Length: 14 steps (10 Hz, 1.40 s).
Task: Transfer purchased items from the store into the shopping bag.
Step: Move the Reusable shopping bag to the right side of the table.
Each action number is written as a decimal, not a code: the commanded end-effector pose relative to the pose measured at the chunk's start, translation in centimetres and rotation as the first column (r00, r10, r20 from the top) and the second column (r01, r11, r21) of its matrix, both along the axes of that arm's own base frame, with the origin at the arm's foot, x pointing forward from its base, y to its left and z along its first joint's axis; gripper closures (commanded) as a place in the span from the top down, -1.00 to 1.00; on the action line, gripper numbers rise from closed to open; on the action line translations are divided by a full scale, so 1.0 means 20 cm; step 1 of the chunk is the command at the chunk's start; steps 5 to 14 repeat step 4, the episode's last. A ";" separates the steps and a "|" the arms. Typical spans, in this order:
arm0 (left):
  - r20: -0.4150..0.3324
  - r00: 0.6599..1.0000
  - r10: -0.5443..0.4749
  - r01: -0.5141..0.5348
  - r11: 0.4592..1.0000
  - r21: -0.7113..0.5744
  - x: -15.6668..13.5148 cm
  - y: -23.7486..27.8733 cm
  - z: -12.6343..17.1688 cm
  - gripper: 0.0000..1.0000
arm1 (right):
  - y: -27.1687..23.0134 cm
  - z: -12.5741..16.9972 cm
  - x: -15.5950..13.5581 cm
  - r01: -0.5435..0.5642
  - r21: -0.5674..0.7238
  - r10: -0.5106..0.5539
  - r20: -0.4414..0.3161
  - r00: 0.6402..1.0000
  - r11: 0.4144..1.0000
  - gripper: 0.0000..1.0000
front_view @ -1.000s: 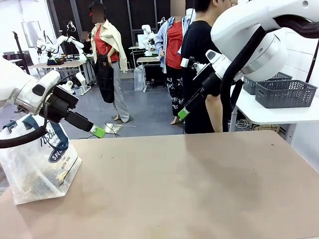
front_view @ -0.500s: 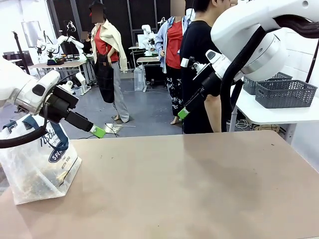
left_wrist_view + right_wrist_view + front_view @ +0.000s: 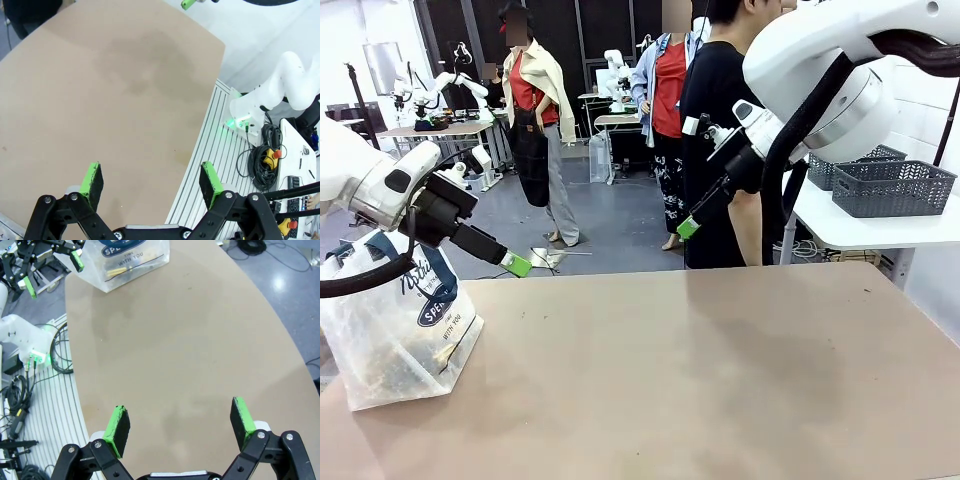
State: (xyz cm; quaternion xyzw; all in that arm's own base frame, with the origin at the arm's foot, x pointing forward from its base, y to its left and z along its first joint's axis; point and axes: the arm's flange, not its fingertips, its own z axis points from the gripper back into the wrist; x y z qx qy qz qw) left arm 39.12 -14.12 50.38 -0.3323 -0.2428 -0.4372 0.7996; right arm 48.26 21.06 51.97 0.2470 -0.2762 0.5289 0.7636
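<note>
Change since earlier: nothing has moved; both arms and the bag sit as before.
Shopping bag (image 3: 395,330): upright at the tabletop's (image 3: 700,380) left edge, toward the near-left corner; translucent, navy handles, oval logo facing the robot's side; small items lie inside, too dim to name.
Left end effector (image 3: 150,182): raised off the tabletop just beside the bag's top, jaws spread wide, nothing between the green pads (image 3: 92,181).
Right end effector (image 3: 180,422): high over the tabletop, jaws spread wide, empty.
Person (image 3: 720,130): stands behind the far edge, black shirt.
Mesh baskets (image 3: 885,185): on a white side table past the right edge.
</note>
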 end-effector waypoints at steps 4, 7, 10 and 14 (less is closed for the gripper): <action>0.002 1.000 -0.005 0.005 1.000 -0.024 0.00 0.00 0.00 1.00 | 0.00 0.00 0.00 0.001 0.002 -0.001 -0.008 1.000 1.000 1.00; 0.002 1.000 -0.005 0.005 1.000 -0.024 0.00 0.00 0.00 1.00 | 0.00 0.00 0.00 0.001 0.002 -0.001 -0.008 1.000 1.000 1.00; 0.002 1.000 -0.005 0.005 1.000 -0.024 0.00 0.00 0.00 1.00 | 0.00 0.00 0.00 0.001 0.002 -0.001 -0.008 1.000 1.000 1.00; 0.002 1.000 -0.005 0.005 1.000 -0.024 0.00 0.00 0.00 1.00 | 0.00 0.00 0.00 0.001 0.002 -0.001 -0.008 1.000 1.000 1.00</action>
